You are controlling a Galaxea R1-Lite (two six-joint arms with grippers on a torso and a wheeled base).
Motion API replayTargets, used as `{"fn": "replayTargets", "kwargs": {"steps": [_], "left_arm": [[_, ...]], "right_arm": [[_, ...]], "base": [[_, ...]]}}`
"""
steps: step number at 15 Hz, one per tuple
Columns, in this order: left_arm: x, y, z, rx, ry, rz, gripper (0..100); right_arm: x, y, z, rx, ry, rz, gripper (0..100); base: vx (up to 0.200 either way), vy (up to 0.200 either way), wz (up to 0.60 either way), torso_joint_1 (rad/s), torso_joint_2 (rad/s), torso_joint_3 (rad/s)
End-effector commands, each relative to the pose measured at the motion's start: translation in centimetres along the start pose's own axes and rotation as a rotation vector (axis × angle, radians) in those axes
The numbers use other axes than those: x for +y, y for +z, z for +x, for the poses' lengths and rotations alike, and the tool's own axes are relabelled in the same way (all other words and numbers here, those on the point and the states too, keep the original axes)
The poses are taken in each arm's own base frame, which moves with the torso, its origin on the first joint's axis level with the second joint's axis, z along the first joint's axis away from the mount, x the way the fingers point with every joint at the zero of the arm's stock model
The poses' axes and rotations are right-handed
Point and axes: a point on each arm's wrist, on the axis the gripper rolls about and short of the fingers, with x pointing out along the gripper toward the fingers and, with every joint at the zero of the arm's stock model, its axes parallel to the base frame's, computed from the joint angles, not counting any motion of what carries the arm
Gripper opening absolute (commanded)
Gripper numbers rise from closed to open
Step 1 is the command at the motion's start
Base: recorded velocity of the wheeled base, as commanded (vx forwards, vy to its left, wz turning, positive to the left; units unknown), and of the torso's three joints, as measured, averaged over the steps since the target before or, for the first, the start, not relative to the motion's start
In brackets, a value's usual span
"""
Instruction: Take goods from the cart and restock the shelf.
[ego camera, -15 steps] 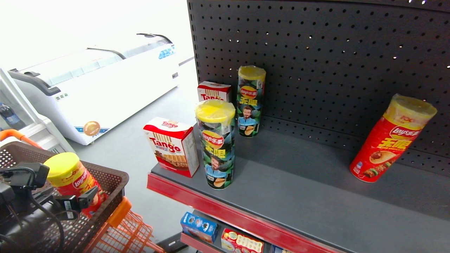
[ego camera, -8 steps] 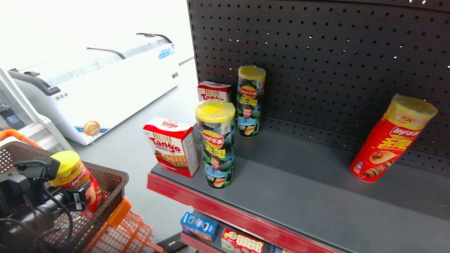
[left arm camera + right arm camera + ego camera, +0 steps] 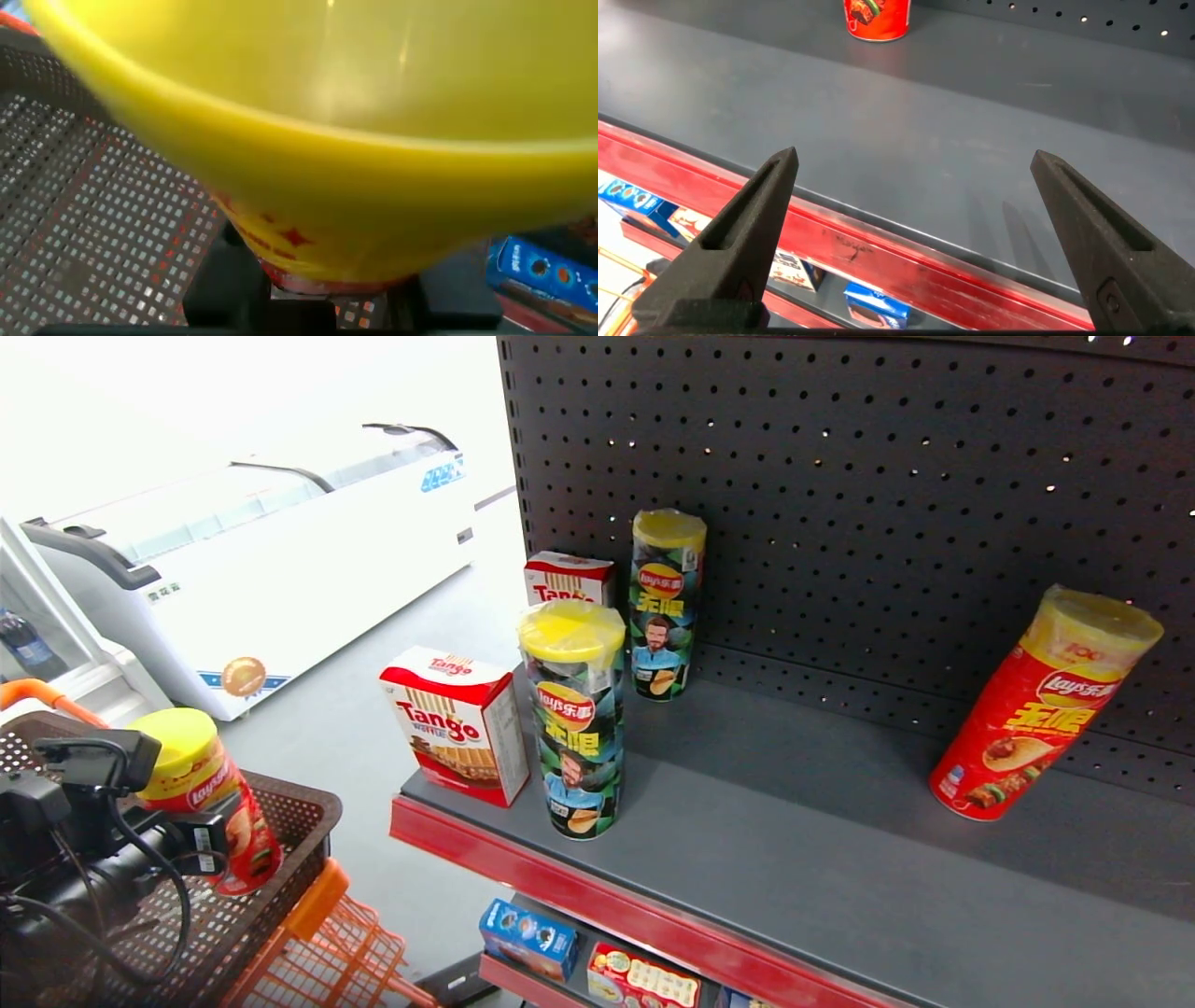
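Holding a red chip can upright above the cart basket at near left, left gripper is clamped on it; right gripper, jaws apart, hovers over the shelf front edge.

Overexposed glare at left, soft shelf shadows, blurred close-up

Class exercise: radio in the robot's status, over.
Left gripper shut on red chip can, upright at cart basket. Right gripper open over shelf front. Green chip can, wafer box at shelf's left end, possibly in path.
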Motion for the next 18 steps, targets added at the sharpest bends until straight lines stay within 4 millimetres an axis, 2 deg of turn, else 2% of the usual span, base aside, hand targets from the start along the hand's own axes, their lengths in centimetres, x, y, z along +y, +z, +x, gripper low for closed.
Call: {"fn": "replayTargets", "kwargs": {"steps": [1,3,5,7,8,10,11,13,18], "left_arm": [[-0.3,4.2,-2.7,-0.111,-0.025,0.019,0],[-0.4,6.3,-4.4,-0.162,-0.059,0.025,0],[-1.3,7.9,-4.8,-0.207,-0.103,0.028,0],[-2.5,10.5,-6.4,-0.25,-0.172,0.021,0],[-3.1,10.9,-7.3,-0.228,-0.22,0.011,0],[-4.7,10.7,-9.8,-0.221,-0.326,0.015,0],[-5.4,10.5,-11.8,-0.21,-0.395,0.005,0],[-5.6,9.9,-13.5,-0.154,-0.438,0.012,0],[-6.7,9.4,-15.9,-0.124,-0.604,-0.034,0]], "right_arm": [[0.0,0.0,0.0,0.001,0.0,0.0,100],[0.0,0.0,0.0,0.001,0.0,0.0,100],[0.0,0.0,0.0,0.001,0.0,0.0,100],[0.0,0.0,0.0,0.001,0.0,0.0,100],[0.0,0.0,0.0,0.001,0.0,0.0,100],[0.0,0.0,0.0,0.001,0.0,0.0,100],[0.0,0.0,0.0,0.001,0.0,0.0,100],[0.0,0.0,0.0,0.001,0.0,0.0,100],[0.0,0.0,0.0,0.001,0.0,0.0,100]], "base": [[0.0,0.0,0.0,0.0,0.0,0.0],[0.0,0.0,0.0,0.0,0.0,0.0],[0.0,0.0,0.0,0.0,0.0,0.0],[0.0,0.0,0.0,0.0,0.0,0.0],[0.0,0.0,0.0,0.0,0.0,0.0],[0.0,0.0,0.0,0.0,0.0,0.0],[0.0,0.0,0.0,0.0,0.0,0.0],[0.0,0.0,0.0,0.0,0.0,0.0],[0.0,0.0,0.0,0.0,0.0,0.0]]}}
